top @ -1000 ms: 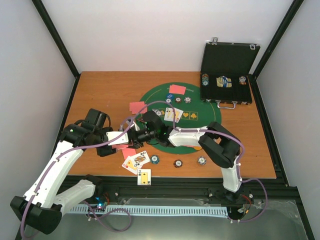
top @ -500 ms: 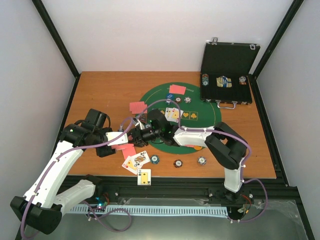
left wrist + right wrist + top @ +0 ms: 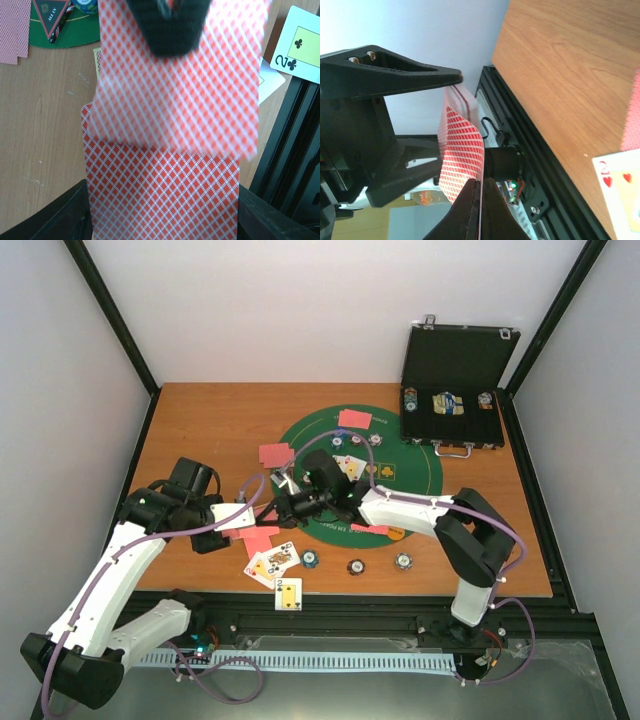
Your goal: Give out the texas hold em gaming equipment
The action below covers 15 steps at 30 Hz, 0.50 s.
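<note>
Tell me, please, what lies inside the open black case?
In the case: poker chips at the left and right ends, a blue-and-gold pile between. Whatever lies under them is covered.

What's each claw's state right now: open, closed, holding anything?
Left claw: partly open, holding the red-backed deck.
Right claw: closed, pinching the top card of that deck.

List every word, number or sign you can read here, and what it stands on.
"ALL IN": on the dark red-edged triangle, left wrist view.
"2" with a club sign: on the club card lying face up, left wrist view.
"2" with red hearts: on the hearts card lying face up, right wrist view.
Print on the green mat: too small to read.
</note>
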Motion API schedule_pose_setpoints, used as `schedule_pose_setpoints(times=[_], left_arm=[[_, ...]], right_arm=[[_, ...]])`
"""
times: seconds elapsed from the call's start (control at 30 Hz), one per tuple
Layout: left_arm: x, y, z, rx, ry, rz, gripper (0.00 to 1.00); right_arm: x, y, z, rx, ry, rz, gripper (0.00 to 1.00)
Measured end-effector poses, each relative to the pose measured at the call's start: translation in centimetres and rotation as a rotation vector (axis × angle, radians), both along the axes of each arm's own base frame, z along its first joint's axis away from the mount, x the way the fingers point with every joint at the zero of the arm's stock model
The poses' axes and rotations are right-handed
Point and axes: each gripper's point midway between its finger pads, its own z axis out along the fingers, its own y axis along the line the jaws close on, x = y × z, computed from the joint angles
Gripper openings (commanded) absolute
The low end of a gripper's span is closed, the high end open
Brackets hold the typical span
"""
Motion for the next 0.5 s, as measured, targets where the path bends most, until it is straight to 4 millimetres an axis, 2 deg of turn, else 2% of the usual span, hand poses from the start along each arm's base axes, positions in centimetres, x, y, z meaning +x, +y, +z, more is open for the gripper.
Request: schedule_pose_setpoints(times=[0.1,0.23,0.33,0.37,0.5], left_arm=[[0.0,0.0,0.0,0.0,-0.002,0.0,0.27],[0.1,-0.1,0.1,-0.005,-0.007,-0.001,0.27],[0.2,-0.2,0.1,-0.008,-0.011,-0.002,0.27],[0.2,-0.2,0.1,-0.009,-0.012,-0.002,0.27],[0.3,-0.2,0.2,-0.01,-0.014,-0.002,0.27]], right_arm=[[1.0,-1.5,-0.1,-0.039,-0.011,-0.027,0.03],[4.7,-5.3,-0.9,-0.158,-0.067,-0.131,0.03],[8.7,-8.6,-1.1,-0.293,-0.164,-0.232,0.03],[10.5,-10.0,-0.8,-0.355,-0.218,-0.276,0.03],[15.5,-14.8,-0.1,-0.61,-0.446,-0.403,0.03]])
